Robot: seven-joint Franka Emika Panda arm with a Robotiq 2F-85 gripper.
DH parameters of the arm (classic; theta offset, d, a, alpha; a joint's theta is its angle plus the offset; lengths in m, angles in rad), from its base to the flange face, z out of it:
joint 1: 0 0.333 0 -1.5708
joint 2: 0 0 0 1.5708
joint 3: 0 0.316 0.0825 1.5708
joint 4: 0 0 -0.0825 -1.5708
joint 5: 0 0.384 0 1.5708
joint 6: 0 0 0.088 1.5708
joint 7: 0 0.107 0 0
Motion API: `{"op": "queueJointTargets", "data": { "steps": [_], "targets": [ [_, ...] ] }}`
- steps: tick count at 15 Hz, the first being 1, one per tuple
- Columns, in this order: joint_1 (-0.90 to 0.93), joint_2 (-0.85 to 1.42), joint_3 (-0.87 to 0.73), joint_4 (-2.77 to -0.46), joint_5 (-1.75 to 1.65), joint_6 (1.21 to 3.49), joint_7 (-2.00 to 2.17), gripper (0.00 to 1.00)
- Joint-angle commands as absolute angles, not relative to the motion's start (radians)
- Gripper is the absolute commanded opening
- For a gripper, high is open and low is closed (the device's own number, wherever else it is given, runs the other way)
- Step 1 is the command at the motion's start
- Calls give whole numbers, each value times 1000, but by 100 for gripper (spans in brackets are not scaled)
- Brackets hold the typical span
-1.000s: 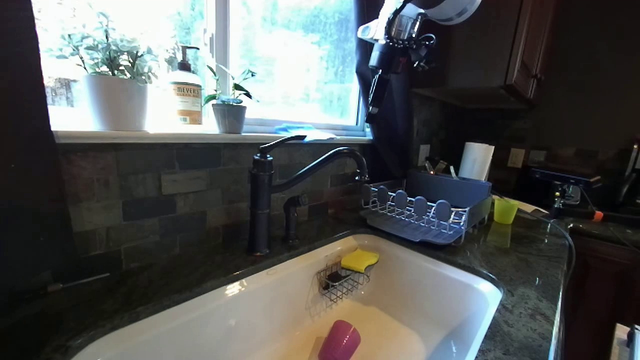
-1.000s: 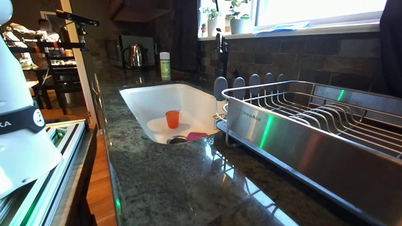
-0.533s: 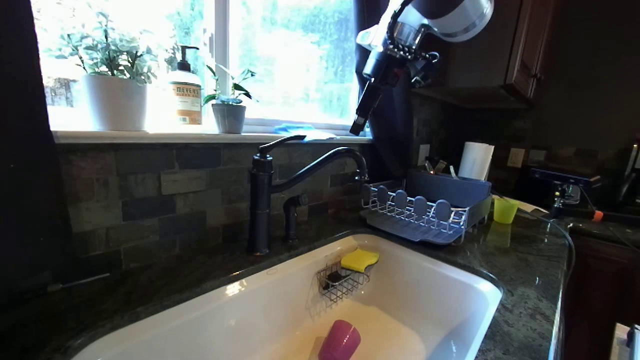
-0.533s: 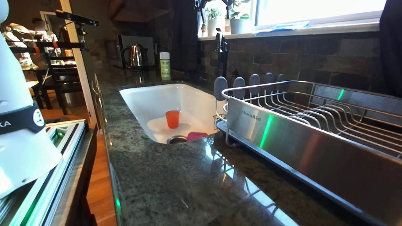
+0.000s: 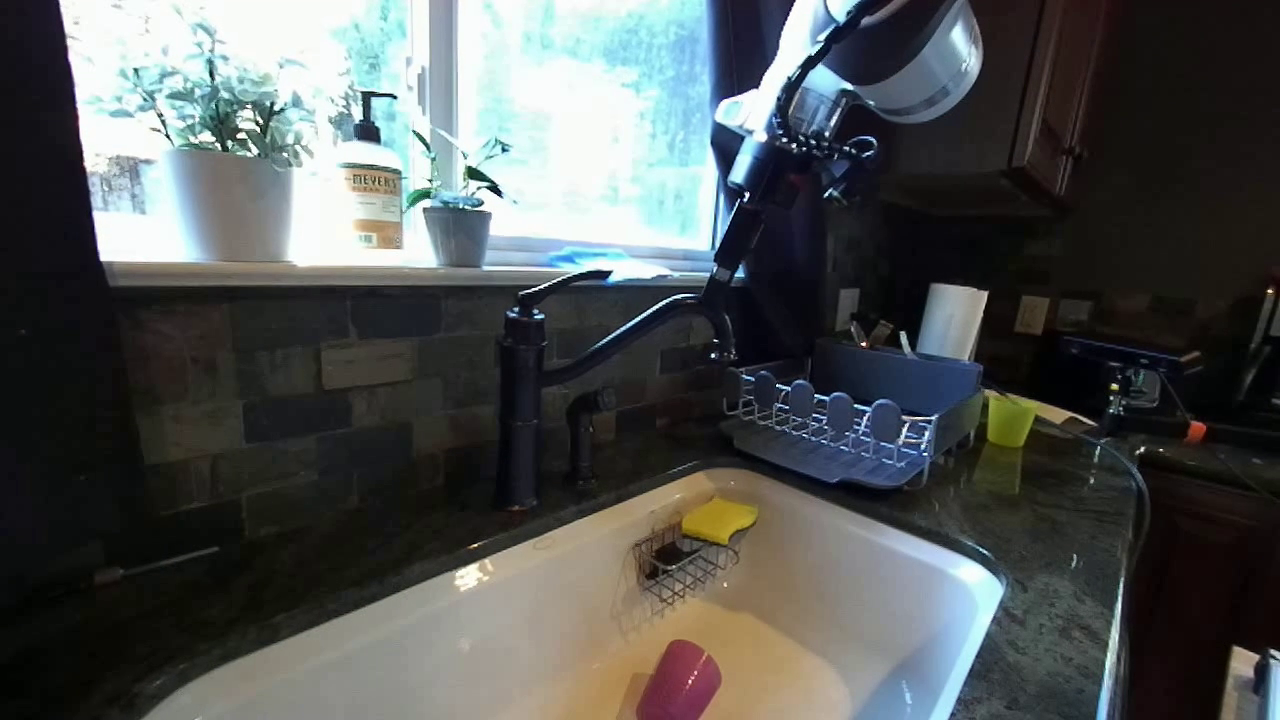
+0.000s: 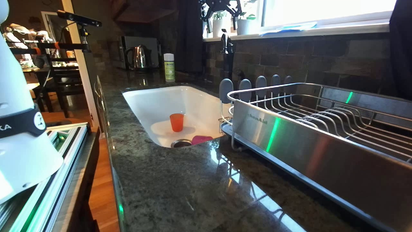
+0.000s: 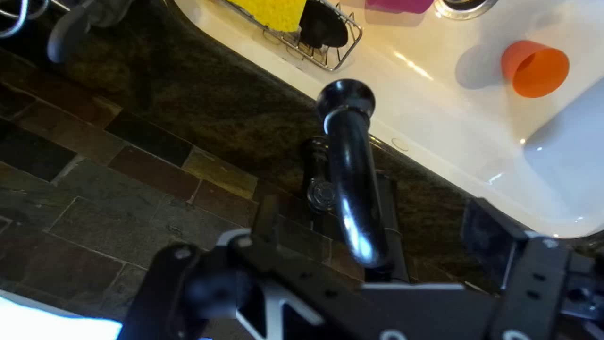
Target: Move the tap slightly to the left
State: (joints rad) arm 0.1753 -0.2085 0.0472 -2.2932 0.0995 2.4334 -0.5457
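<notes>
The tap (image 5: 640,335) is a dark faucet with a tall post, a small lever on top and a long arched spout over the back edge of the sink. It also shows in an exterior view (image 6: 227,48) behind the dish rack. In the wrist view the spout (image 7: 351,174) runs between the two fingers, with a gap on each side. My gripper (image 7: 377,222) is open and empty. In an exterior view the gripper (image 5: 714,288) overlaps the top of the spout's bend. In an exterior view the gripper's fingers (image 6: 222,28) hang about level with the spout's top.
The white sink (image 5: 860,560) holds a pink cup (image 5: 680,680), an orange cup (image 6: 176,122) and a wire caddy with a yellow sponge (image 5: 720,520). A dish rack (image 5: 850,430) stands beside it. A side sprayer (image 5: 582,440) is by the post. Plants and soap line the window sill.
My gripper has come down, its fingertips lowering from above the sill's height to the spout's bend. The tap has not visibly moved.
</notes>
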Motion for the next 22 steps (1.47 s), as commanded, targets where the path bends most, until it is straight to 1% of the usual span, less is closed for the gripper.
{"op": "queueJointTargets", "data": {
  "steps": [1,5,10,17,22],
  "targets": [
    [193,-183,46,-2306,129,2457,-572,100],
    [196,-164,53,-2304,136,2450,-563,100],
    [232,-193,71,-2303,230,2403,-597,100],
    [260,-157,77,-2265,389,2199,-698,100],
    [269,-108,118,-2217,407,2123,-726,100]
  ]
}}
